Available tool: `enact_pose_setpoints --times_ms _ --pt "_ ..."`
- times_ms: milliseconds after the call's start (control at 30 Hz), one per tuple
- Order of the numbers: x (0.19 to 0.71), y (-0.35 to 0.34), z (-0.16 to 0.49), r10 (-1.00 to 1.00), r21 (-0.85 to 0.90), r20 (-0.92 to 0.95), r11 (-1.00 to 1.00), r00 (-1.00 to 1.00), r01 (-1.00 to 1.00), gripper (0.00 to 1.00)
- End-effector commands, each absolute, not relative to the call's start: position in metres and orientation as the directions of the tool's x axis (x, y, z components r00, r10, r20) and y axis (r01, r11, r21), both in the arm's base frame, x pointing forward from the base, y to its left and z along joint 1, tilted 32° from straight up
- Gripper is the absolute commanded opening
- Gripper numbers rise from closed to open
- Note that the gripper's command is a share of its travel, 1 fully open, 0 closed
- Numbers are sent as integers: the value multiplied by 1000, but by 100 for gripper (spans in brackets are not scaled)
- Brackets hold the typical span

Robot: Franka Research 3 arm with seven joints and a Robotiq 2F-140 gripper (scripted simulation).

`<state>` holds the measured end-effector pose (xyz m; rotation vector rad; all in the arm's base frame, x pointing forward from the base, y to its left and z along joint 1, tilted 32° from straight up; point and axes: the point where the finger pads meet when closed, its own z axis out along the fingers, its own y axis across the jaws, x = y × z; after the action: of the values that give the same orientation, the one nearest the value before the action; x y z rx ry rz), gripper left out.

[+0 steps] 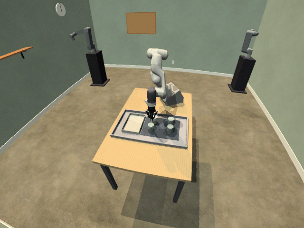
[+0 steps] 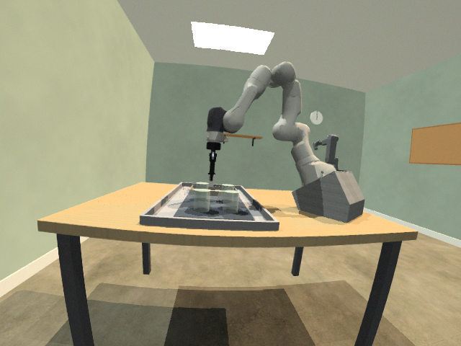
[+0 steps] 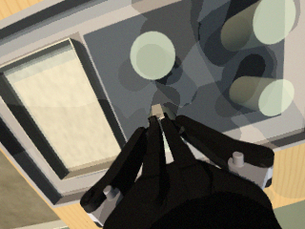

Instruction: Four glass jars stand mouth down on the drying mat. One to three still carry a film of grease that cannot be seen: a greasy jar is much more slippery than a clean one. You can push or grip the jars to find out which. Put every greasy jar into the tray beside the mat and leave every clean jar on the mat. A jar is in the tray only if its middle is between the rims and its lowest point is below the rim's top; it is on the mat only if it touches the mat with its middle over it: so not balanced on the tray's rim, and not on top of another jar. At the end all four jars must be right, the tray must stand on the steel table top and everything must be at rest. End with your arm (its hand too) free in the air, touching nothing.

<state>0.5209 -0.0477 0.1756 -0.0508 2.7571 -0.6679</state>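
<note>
My gripper [image 1: 151,119] [image 2: 211,182] [image 3: 157,111] is shut and empty, pointing down above the left part of the dark mat [image 1: 160,135] [image 3: 110,48]. Four pale green jars stand upright on the mat. The front left jar [image 1: 150,125] [image 2: 202,184] [image 3: 152,54] is just ahead of the fingertips. The back left jar [image 1: 155,117] [image 2: 227,187] is mostly hidden behind the fingers in the wrist view. The front right jar [image 1: 169,128] [image 2: 202,201] [image 3: 274,20] and back right jar [image 1: 170,119] [image 2: 231,201] [image 3: 276,97] stand apart from the gripper. The cream-floored tray [image 1: 129,132] [image 3: 95,93] holds no jar.
A raised grey rim [image 1: 147,142] [image 2: 208,224] surrounds the steel top, with the mat and tray inside it. The tray's low wall lies just left of the mat. The wooden table [image 1: 145,156] extends beyond the rim. The robot's base [image 2: 327,197] is behind the work area.
</note>
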Motion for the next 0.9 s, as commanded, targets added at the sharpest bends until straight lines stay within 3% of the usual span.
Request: enact_pose_setpoints --times_ms 0,867 --pt "521 -47 175 -106 -452 -280 891 -954 33 0" --pt "524 -45 178 -106 -452 -280 891 -954 33 0"
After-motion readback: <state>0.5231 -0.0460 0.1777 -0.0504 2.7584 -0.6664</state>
